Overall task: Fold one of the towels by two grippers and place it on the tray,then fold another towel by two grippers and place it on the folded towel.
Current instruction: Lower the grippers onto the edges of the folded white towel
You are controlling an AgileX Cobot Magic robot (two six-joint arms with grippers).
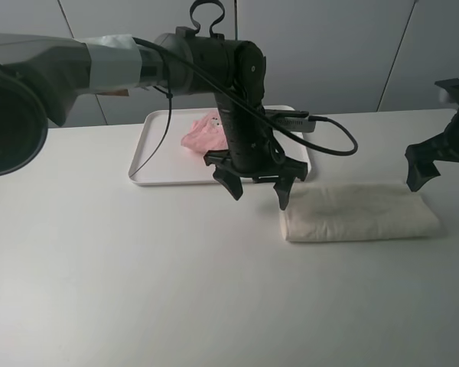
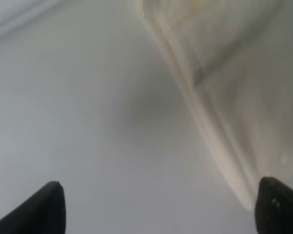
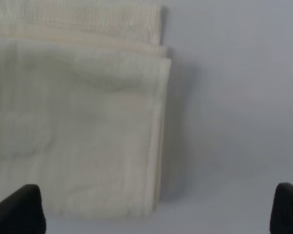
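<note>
Evenness is mattering now — left gripper [image 1: 260, 197] is hanging wide and empty at the end of the folded cream-white towel [image 1: 359, 212] nearest the tray [image 1: 159, 157], right gripper [image 3: 154, 212] likewise over its far end on the bench [image 1: 138, 290], so both should be pinching every layer together before lifting.

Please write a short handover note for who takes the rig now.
Open and empty: left end effector by the left end of the cream towel, right end effector above its right end.
Done: pink towel on the tray, partly hidden by the arm; cream towel folded on the table, right of the tray.
Left to do: put it on the pink towel.
</note>
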